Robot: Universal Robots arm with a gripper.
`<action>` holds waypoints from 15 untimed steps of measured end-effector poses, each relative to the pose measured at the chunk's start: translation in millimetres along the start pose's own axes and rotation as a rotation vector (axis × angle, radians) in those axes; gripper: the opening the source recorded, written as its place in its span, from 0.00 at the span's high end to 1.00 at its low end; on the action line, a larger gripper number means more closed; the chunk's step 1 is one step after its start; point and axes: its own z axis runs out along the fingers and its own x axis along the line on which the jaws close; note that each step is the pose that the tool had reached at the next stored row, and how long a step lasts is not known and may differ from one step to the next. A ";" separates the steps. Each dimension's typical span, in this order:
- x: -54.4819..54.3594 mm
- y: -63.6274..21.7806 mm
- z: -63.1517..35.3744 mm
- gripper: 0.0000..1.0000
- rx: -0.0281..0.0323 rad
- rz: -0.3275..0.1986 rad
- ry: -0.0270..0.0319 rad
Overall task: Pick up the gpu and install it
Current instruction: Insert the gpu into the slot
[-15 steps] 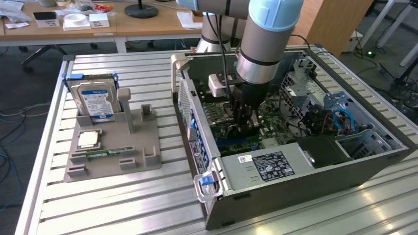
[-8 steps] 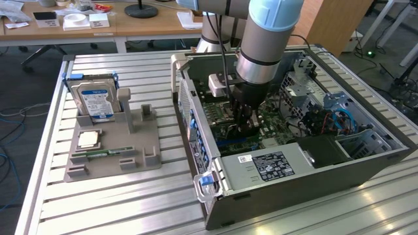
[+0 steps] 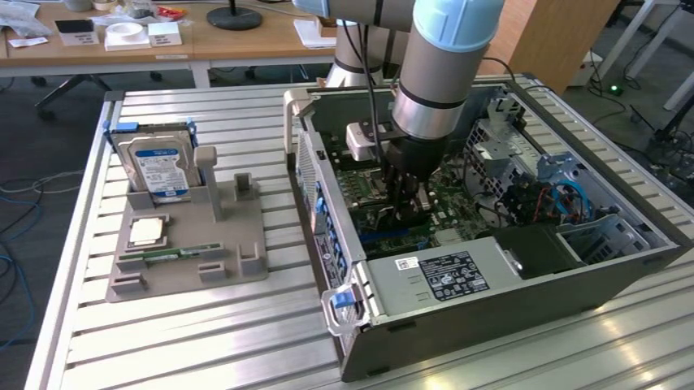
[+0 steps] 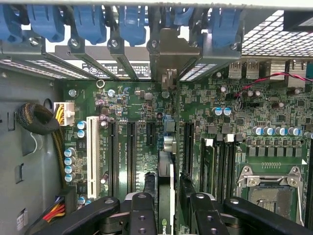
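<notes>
Gripper (image 4: pixel 166 205) lowered inside the open computer case (image 3: pixel 607 268), jaws astride the gpu (image 4: pixel 166 188) standing on edge in a motherboard (image 4: pixel 210 127) slot; grip or release not discernible. Hard drive (image 3: pixel 161 166) upright in the grey holder (image 3: pixel 206 272) near the surface's far corner.

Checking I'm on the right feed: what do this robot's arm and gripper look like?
The arm is a silver-grey metal tube with a pale blue joint cap and a black band near the wrist. A white block sits beside the wrist, and a thin black cable runs down the arm. The gripper is black, its linked fingers dotted with round pivot holes.
</notes>
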 end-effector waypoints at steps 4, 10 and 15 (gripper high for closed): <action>0.0 0.0 -1.3 0.66 -0.0002 0.000 0.0004; -0.1 -0.1 -6.1 0.66 0.0000 0.000 0.0000; -0.2 -0.1 -7.3 0.66 0.0002 0.000 -0.0003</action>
